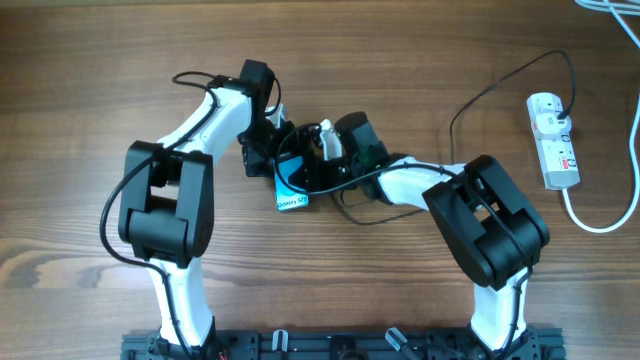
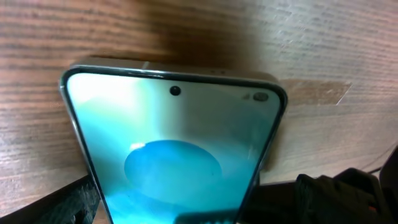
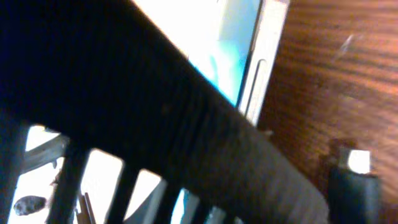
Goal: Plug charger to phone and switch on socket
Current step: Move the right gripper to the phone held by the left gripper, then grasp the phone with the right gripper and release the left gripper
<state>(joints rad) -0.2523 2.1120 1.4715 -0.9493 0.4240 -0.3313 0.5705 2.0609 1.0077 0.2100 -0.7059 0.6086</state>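
Both arms crowd over the phone (image 1: 292, 190), which lies flat on the table (image 1: 80, 80), screen up. The left gripper (image 1: 266, 152) reaches over it. In its wrist view the fingers (image 2: 73, 204) stand wide apart on either side of the phone and are not clamped, a stance that, I judge, does not hold the phone against sliding when a plug pushes in.

The right gripper (image 1: 326, 150) sits just right of the phone. A dark blur fills its wrist view, so I cannot tell how its fingers stand or what they hold.

The charger (image 1: 480, 95) is not plugged in: its connector (image 3: 356, 180) shows beside the phone's edge, apart from it. The socket (image 1: 553, 140) lies well right of the phone, with neither of the 2 grippers near it, so step 1 comes first.
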